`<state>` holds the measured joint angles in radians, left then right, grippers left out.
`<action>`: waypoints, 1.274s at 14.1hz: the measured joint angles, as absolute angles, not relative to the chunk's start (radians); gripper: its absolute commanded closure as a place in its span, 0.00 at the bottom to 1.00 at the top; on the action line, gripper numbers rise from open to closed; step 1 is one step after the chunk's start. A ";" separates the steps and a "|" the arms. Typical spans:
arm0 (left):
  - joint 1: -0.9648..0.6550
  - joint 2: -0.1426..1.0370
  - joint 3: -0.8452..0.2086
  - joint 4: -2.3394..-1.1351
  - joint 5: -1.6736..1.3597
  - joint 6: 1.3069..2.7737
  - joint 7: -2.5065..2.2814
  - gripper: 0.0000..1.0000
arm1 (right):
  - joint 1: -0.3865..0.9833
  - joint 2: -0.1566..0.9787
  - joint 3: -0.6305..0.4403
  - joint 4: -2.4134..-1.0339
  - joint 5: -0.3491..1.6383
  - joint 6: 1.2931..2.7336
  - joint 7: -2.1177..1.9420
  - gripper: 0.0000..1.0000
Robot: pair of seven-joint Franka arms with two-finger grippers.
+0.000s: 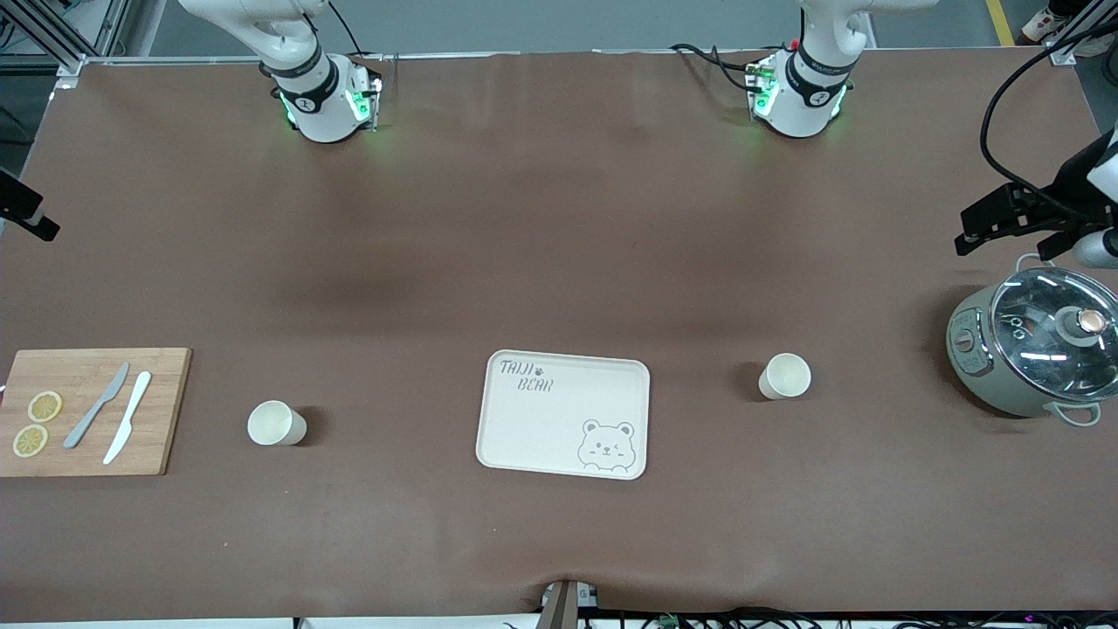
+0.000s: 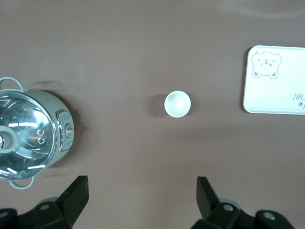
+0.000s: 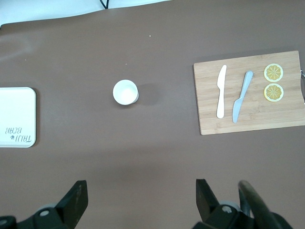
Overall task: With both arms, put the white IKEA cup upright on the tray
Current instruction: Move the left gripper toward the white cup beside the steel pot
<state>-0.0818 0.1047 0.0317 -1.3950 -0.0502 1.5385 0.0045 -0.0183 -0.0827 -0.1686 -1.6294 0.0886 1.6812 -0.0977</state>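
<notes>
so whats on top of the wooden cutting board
On the cutting board lie two lemon slices, a grey knife and a white knife, side by side, all in plain view. Whatever lies under the board is covered.

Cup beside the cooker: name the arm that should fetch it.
Left. The cup stands between the tray and the cooker, toward the left arm's end, and the left tool is open, high above it. The right tool hangs over the other cup.
</notes>
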 measured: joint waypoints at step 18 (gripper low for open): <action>-0.074 0.092 0.001 -1.891 -0.052 1.975 0.135 0.00 | -0.018 -0.055 -0.157 -1.634 0.073 1.668 -0.101 0.00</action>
